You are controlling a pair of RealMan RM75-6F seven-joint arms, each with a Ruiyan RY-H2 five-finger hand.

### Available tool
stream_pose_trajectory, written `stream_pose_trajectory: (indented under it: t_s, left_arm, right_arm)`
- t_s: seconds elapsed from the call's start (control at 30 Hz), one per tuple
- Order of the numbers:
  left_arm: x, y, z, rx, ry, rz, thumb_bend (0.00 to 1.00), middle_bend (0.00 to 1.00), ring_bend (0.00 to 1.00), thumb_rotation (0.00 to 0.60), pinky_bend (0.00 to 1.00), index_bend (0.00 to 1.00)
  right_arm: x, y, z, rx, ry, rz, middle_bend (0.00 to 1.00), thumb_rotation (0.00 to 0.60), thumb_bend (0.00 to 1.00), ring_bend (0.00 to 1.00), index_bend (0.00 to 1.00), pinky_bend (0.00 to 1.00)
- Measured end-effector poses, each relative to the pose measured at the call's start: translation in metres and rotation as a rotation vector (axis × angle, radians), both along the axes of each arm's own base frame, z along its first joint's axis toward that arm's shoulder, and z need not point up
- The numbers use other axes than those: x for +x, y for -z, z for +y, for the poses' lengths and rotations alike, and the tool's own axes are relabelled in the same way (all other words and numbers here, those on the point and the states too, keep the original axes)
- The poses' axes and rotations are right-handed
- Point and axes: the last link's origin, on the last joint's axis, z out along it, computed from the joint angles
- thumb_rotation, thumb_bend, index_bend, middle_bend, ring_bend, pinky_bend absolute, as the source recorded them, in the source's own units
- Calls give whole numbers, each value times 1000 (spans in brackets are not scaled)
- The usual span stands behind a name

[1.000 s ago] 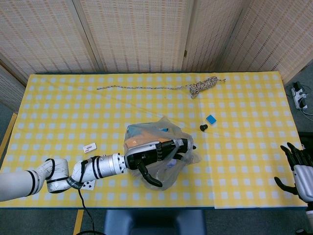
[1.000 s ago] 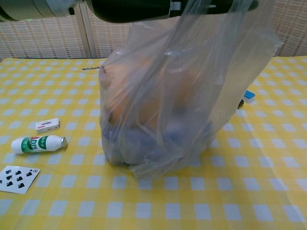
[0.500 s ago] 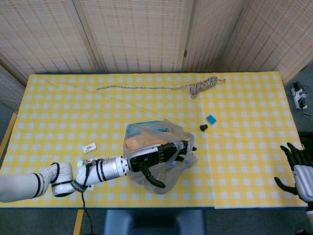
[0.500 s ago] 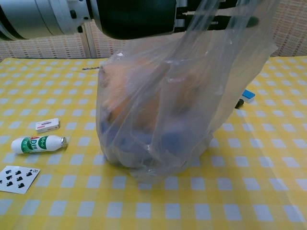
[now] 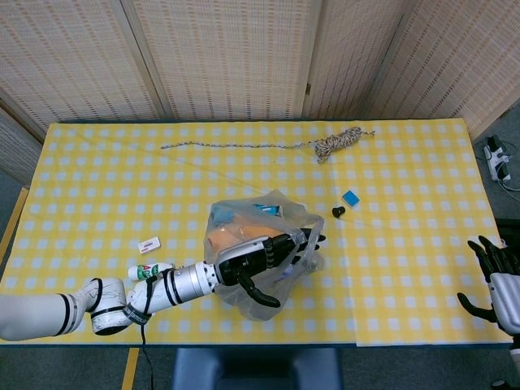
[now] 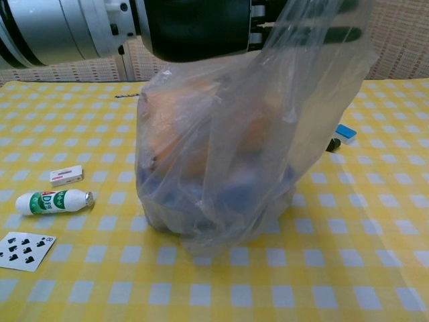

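My left hand [image 5: 258,260] has its open fingers through the handle of a clear plastic bag [image 5: 260,244] near the table's front middle. Orange and blue things show through the film. In the chest view the bag [image 6: 228,154] fills the centre, its bottom on the yellow checked cloth, and the left hand [image 6: 201,27] spans the top edge with the film bunched around its fingers. My right hand [image 5: 497,280] hangs off the table's right edge with its fingers apart, holding nothing.
A small white bottle [image 6: 53,201], a white box [image 6: 66,175] and a playing card [image 6: 23,249] lie left of the bag. A blue block [image 5: 351,197] and a black cap [image 5: 338,211] lie to its right. A coiled rope [image 5: 337,144] lies at the back.
My left arm has drawn back toward the front edge, uncovering the white bottle. The bag has shifted slightly with the hand; its film has changed shape. The right hand has stayed put.
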Motion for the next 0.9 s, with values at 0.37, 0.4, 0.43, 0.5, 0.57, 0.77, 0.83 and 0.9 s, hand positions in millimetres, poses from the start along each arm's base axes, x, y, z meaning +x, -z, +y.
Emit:
stream_pose_trajectory:
  t_s: [0.37, 0.4, 0.43, 0.5, 0.57, 0.77, 0.83, 0.9]
  left_arm:
    - [0, 10, 3, -130, 42, 53, 135, 94, 88, 600, 219, 0]
    - [0, 10, 4, -137, 48, 51, 136, 94, 88, 600, 219, 0]
    - [1, 11, 3, -143, 54, 50, 135, 94, 87, 600, 219, 0]
    - [3, 11, 2, -157, 68, 45, 135, 94, 87, 600, 218, 0]
    - [5, 11, 1, -171, 72, 38, 135, 94, 87, 600, 218, 0]
    - [15, 9, -3, -198, 104, 10, 135, 94, 80, 600, 213, 0]
    - [19, 7, -4, -206, 109, -2, 135, 94, 75, 600, 211, 0]
    - [22, 6, -4, -211, 104, -10, 135, 94, 72, 600, 211, 0]
  right_arm:
    - [-1, 0, -1, 3, 4, -4, 0, 600, 320, 0, 0, 0]
    - [-1, -1, -1, 3, 4, -4, 0, 600, 320, 0, 0, 0]
    - [-1, 0, -1, 3, 4, -4, 0, 600, 320, 0, 0, 0]
    - [-1, 0, -1, 4, 4, -4, 0, 600, 319, 0, 0, 0]
    - [-2, 0, -1, 6, 6, -5, 0, 600, 319, 0, 0, 0]
    - [-2, 0, -1, 5, 7, -3, 0, 600, 319, 0, 0, 0]
    - [-2, 0, -2, 7, 8, -3, 0, 600, 319, 0, 0, 0]
    - [-2, 0, -2, 9, 8, -4, 0, 600, 320, 0, 0, 0]
